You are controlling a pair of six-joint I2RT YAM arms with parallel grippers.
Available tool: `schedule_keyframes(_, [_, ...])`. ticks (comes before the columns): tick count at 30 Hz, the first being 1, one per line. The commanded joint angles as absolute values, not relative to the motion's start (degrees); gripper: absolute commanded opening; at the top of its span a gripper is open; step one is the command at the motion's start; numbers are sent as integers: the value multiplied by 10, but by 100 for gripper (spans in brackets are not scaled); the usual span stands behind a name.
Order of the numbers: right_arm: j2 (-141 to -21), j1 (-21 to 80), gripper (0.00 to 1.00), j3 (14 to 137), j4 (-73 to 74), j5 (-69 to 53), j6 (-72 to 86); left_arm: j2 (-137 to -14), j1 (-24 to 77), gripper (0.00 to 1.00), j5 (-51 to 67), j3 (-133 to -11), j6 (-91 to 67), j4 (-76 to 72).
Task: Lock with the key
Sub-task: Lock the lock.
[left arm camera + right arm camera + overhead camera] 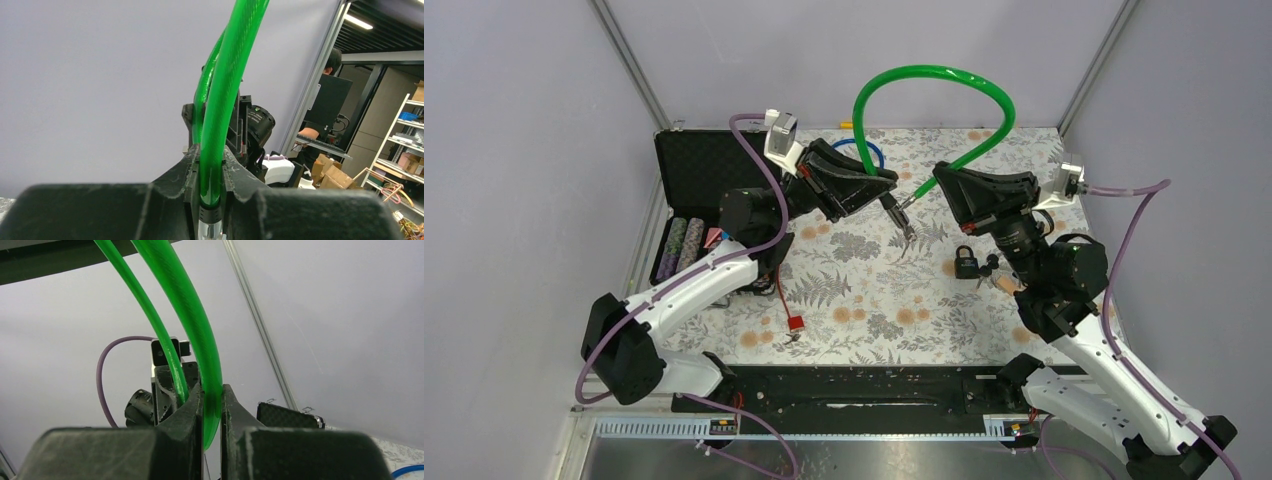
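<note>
- Two arms reach over the floral cloth (864, 300), one from each side, and their tips come near each other at the middle of the table.
- One green cable (934, 72) arches high between them, and each gripper has one end of it.
- One left gripper (211, 152): its two fingers are pressed against the cable on either side. A metal ferrule at the cable's end sits just inside the grip. The wrist view shows two green strands, which are the near run and the far side of the arch.
- One right gripper (212, 390): its two fingers likewise pinch the cable between them. Here too two green strands rise past the camera.
- One padlock (965, 264), dark-bodied, lies on the cloth just beside the right arm. Neither gripper touches it.
- One small bunch of keys (989, 267) lies against the padlock's right side. They are too small to count, and I cannot tell whether one sits in the lock.
- One black case (696, 168) lies open at the far left, with rows of chips (680, 245) at its near end.
- One blue ring (873, 152) shows partly behind the left gripper.
- One red tag (795, 323) lies on the cloth near the left arm.
</note>
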State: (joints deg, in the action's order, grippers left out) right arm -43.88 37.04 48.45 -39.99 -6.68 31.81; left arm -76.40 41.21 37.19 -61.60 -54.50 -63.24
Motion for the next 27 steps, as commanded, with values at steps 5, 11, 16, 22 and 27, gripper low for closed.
schedule_keyframes(5, [-427, 376, 0, 486, -457, -117, 315, -780, 421, 0, 316, -632, -561, -627])
schedule_keyframes(11, [-417, 376, 0, 464, -476, -118, 290, -778, 425, 0, 258, -612, -628, -673])
schedule_keyframes(16, [-427, 376, 0, 467, -474, -146, 248, -768, 436, 0, 233, -612, -651, -673])
schedule_keyframes(22, [-450, 380, 0, 450, -519, -185, 219, -751, 456, 0, 183, -597, -637, -627])
schedule_keyframes(27, [-461, 383, 0, 441, -523, -212, 174, -751, 459, 0, 140, -583, -673, -633])
